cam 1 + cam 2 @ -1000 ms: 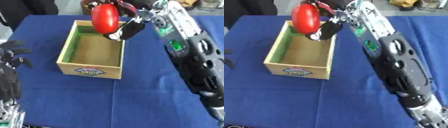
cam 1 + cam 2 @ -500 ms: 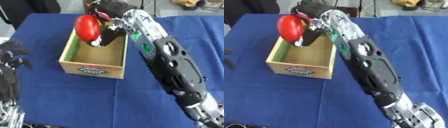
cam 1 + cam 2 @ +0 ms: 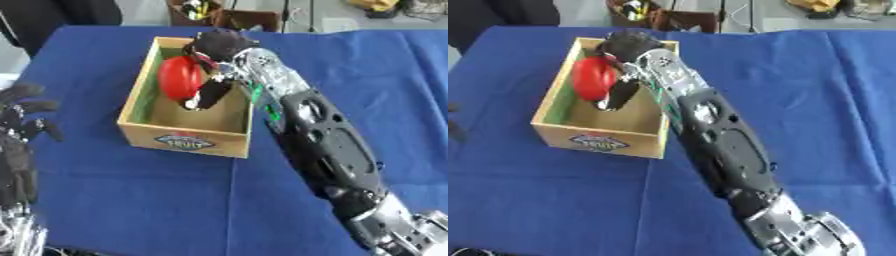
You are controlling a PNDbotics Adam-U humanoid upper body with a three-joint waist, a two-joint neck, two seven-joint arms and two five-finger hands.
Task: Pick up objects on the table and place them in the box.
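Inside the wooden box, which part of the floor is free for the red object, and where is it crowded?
The wooden box floor is bare along its near half, behind the labelled front wall, and beside the green left wall. The far end is crowded: the right hand holds the red object there. The blue tablecloth before the box is also free. The left hand idles at the left edge.

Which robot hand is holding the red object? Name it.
The right robot hand, reaching over the wooden box, holds the red object. The left robot hand rests open and empty at the left edge.
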